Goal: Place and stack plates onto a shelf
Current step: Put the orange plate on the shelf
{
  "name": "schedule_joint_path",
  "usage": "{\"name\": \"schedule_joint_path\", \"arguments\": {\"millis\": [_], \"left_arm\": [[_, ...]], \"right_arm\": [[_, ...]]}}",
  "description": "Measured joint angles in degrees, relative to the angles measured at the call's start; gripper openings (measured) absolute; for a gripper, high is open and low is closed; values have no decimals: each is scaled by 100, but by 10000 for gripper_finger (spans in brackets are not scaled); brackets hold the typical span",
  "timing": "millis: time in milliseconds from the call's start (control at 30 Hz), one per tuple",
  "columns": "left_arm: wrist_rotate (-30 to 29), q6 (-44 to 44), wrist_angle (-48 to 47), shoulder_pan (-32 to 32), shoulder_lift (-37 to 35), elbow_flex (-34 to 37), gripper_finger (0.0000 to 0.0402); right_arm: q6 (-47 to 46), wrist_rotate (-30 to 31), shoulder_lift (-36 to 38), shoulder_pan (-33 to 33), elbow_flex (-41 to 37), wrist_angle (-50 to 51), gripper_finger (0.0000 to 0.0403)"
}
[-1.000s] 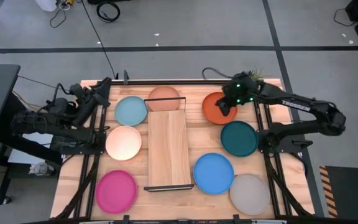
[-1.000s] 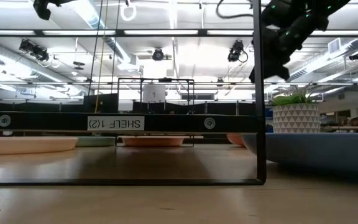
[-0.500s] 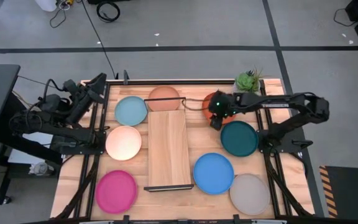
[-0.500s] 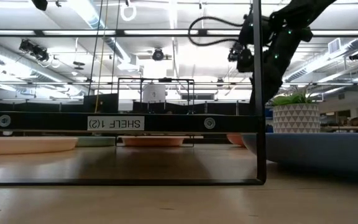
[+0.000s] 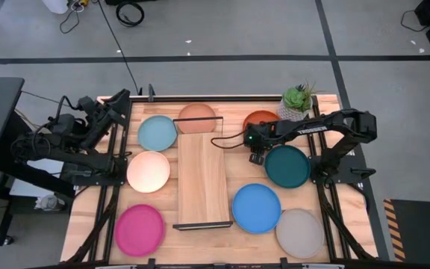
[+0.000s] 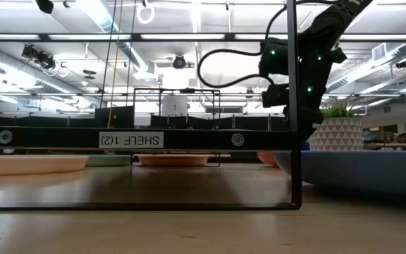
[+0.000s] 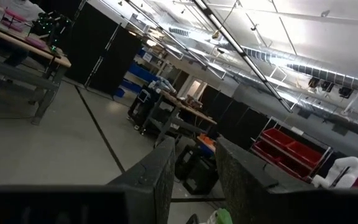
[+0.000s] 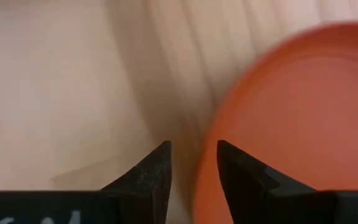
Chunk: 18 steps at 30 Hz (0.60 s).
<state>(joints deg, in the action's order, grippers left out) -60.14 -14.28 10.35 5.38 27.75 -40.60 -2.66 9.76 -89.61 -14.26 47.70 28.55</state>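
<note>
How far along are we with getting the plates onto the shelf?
Nothing is done: the shelf is bare and all eight plates lie on the table. In hand: the right gripper, open, hangs over the orange plate at its edge. The left gripper waits off the table's left side. All eight placements remain.

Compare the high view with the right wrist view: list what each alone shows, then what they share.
Only the high view: the shelf, the magenta plate, the grey plate, the dark teal plate, the potted plant and the left gripper parked at the table's left edge. Only the right wrist view: the gap between the right gripper's dark fingers, right at the plate's rim. Both: the orange plate and the wooden tabletop.
</note>
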Motion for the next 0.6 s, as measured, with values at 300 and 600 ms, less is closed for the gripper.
{"name": "schedule_joint_path", "arguments": {"millis": [300, 600], "left_arm": [[0, 4, -165, -1, 0, 4, 125], [-4, 189, -170, -1, 0, 4, 125]], "right_arm": [[-317, -74, -35, -17, 0, -76, 66], [-494, -360, -29, -13, 0, -273, 14]]}}
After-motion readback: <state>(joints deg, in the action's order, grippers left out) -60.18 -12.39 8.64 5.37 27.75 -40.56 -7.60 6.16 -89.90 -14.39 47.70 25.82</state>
